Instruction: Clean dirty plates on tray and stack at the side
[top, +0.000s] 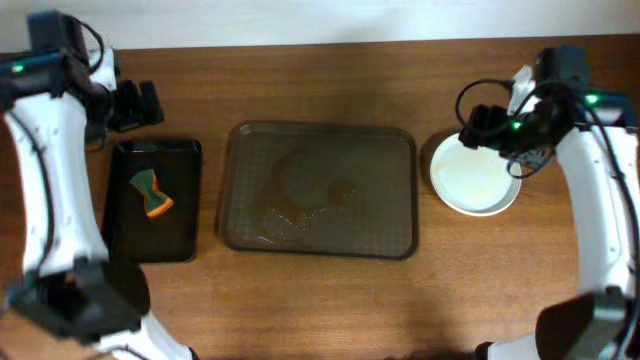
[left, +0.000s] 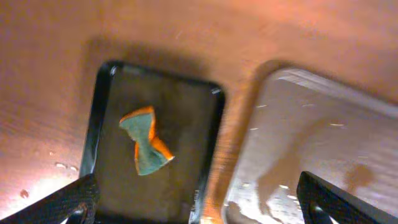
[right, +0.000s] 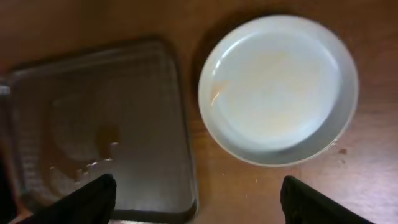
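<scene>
The dark brown tray (top: 320, 150) lies mid-table with only wet streaks on it; it also shows as the tray (left: 323, 124) and the tray (right: 93, 93). A white plate (top: 475, 180) rests on the table to its right. In the right wrist view the plate (right: 278, 87) has a faint orange tinge; whether other plates lie under it I cannot tell. My right gripper (top: 487, 125) hovers over the plate's far rim; the right gripper (right: 202, 205) is open and empty. My left gripper (top: 138, 104) is at the back left; the left gripper (left: 196, 208) is open and empty.
A narrow black tray (top: 185, 210) left of the brown tray holds a green and orange sponge (top: 151, 194), seen from the left wrist as the sponge (left: 146, 149) on the black tray (left: 180, 112). Bare wood separates the trays and the plate.
</scene>
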